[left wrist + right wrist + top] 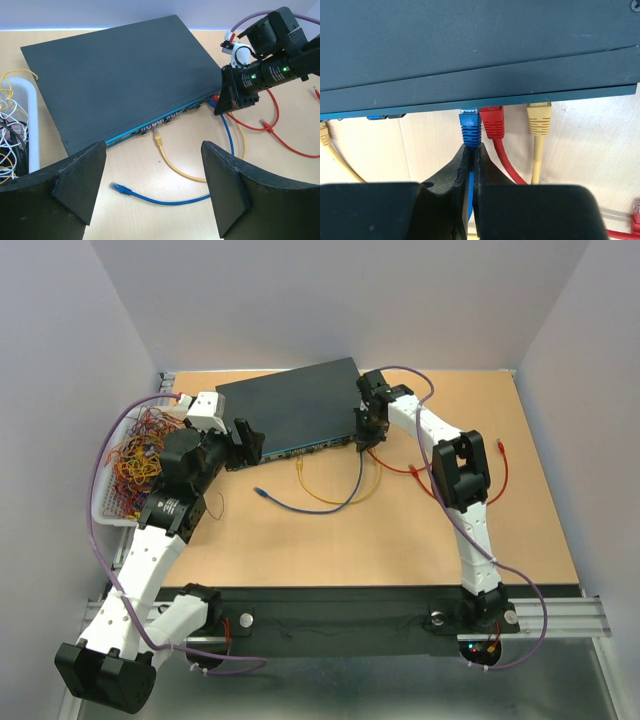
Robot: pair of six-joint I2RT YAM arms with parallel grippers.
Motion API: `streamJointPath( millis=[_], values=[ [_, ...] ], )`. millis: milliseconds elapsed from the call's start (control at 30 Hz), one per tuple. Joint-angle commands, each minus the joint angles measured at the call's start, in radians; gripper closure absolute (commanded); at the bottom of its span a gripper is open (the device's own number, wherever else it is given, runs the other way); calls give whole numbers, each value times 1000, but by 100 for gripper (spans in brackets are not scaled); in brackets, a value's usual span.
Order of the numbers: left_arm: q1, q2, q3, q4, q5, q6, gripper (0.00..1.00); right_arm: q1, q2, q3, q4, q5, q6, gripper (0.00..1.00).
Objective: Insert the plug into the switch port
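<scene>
Plug [470, 127] tip hidden under switch [470, 50], right fingers [487, 175] pinching cable [470, 197]

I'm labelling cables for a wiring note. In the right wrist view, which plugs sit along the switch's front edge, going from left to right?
leftmost yellow plug → blue plug → red plug → right yellow plug

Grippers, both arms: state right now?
Left gripper: open, holding nothing.
Right gripper: shut on the blue cable just behind its plug, at the switch port row.
</scene>
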Motion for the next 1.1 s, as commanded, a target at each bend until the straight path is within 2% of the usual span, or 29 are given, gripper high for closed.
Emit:
streamJointPath(
  millis=[0, 233, 333, 433, 733, 1067],
  values=[
    [-5, -23, -16, 35, -10, 18, 13, 8, 6, 73, 79, 16, -5, 100],
    [-5, -23, -16, 32, -14, 19, 13, 8, 32, 47, 88, 20, -10, 100],
    [-5, -23, -16, 34, -16, 21, 13, 9, 49, 45, 90, 52, -13, 100],
    [-5, -22, -16, 32, -17, 21, 13, 8, 53, 39, 92, 156, -13, 99],
    [-7, -20, -16, 31, -19, 22, 13, 5, 16, 28, 125, 198, -11, 99],
    [-10, -20, -16, 31, -23, 24, 13, 2, 47, 109, 153, 273, -5, 100]
  ],
)
